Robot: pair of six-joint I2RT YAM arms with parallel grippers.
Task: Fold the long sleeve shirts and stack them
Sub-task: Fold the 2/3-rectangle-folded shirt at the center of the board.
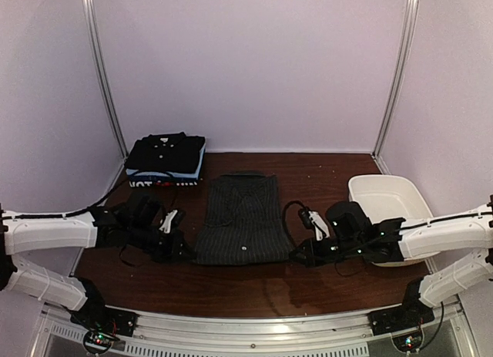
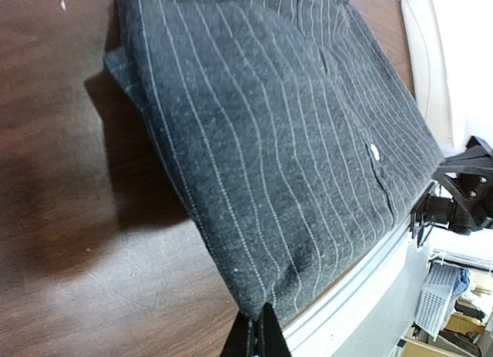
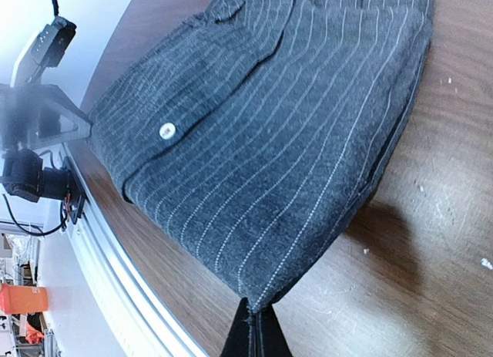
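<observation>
- From the top view, the striped shirt [image 1: 240, 218] lies flat in the middle of the desk [image 1: 323, 172], with its collar at the far end.
- A pile of folded shirts [image 1: 166, 155] sits at the back left, and a white tub [image 1: 385, 197] sits on the right.
- The left tool [image 1: 183, 249] is at the shirt's near left corner. The right tool [image 1: 296, 255] is at its near right corner.
- In the left wrist view, the left tool [image 2: 258, 338] is clenched tight, and the shirt's [image 2: 269, 141] corner runs right into its tips. It looks to be pinching the cloth.
- In the right wrist view, the right tool [image 3: 253, 334] is clenched the same way on the other corner of the shirt [image 3: 269, 141]. A white button [image 3: 166, 130] shows on top.
- I think the step in hand is folding the near edge up toward the collar.
- To do it well, both corners should rise together at the same height, so the cloth stays smooth.
- Then lay the edge down straight and let go of both corners at once.
</observation>
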